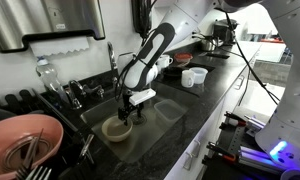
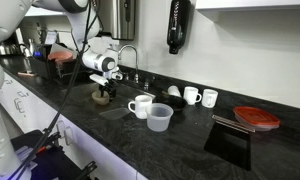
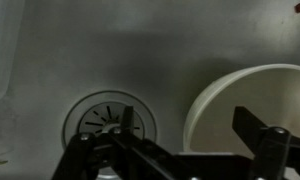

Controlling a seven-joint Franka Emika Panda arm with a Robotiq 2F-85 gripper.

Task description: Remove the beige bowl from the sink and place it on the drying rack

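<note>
In an exterior view the drying rack (image 1: 52,103) stands at the left. Beside it is the sink (image 1: 168,112), with the beige bowl (image 1: 116,129) on its floor. The gripper (image 1: 131,113) hangs just above, jaws wide and apparently straddling the rim. This looks like the grasp step; next it should lower, pinch the wall and lift.

**Camera placement: three views, one sink**

An exterior view stands high at the drying rack (image 1: 25,100) end. It looks down along the countertop (image 1: 225,80) over the sink (image 1: 168,112) at mid range. An exterior view sits low at the opposite end, facing back toward the faucet (image 2: 127,52) from farther off. The wrist view looks straight down, close onto the drain (image 3: 110,122). Both exterior views share the arm (image 1: 150,50) and the faucet.
</note>
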